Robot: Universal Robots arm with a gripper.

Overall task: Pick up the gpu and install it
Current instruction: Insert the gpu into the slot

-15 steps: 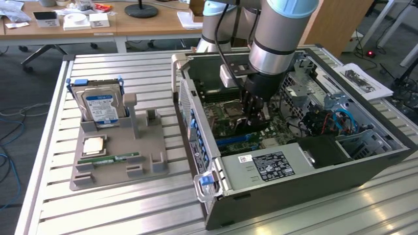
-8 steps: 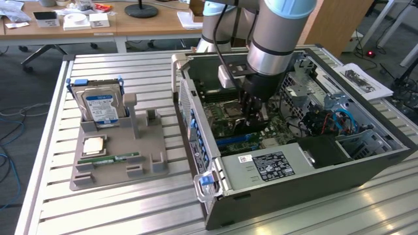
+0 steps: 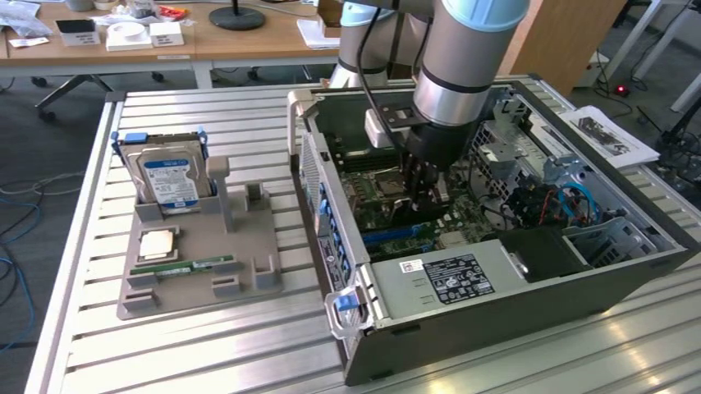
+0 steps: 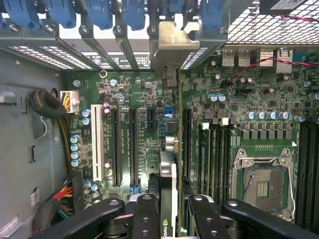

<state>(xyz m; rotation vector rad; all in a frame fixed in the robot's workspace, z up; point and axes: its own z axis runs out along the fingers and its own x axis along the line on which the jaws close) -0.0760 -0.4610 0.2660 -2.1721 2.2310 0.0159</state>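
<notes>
gpu, position: inside the open computer case (image 3: 526, 279), standing on edge over the motherboard (image 4: 144, 99). In the wrist view the gpu (image 4: 168, 174) shows edge-on, in line with the long expansion slots (image 4: 133, 144).
Bracket end: the silver bracket (image 4: 172, 42) sits up against the rear slot openings, beneath the blue latches (image 4: 99, 12).
Seating: cannot tell whether the card's edge has entered a slot.
Gripper: the gripper (image 4: 174, 214) holds the card, its black fingers (image 4: 147, 211) pinching it from both faces.
Handling, judged: light and stiff, but fragile. The board carries exposed components, and its contact edge will not tolerate scraping or twisting.
Hold point, judged: across the two faces at the cooler block, as here, well clear of the contact edge.
Outside the case: hard drive (image 3: 170, 176) and memory stick (image 3: 180, 267) rest on the grey tray (image 3: 246, 283).
</notes>
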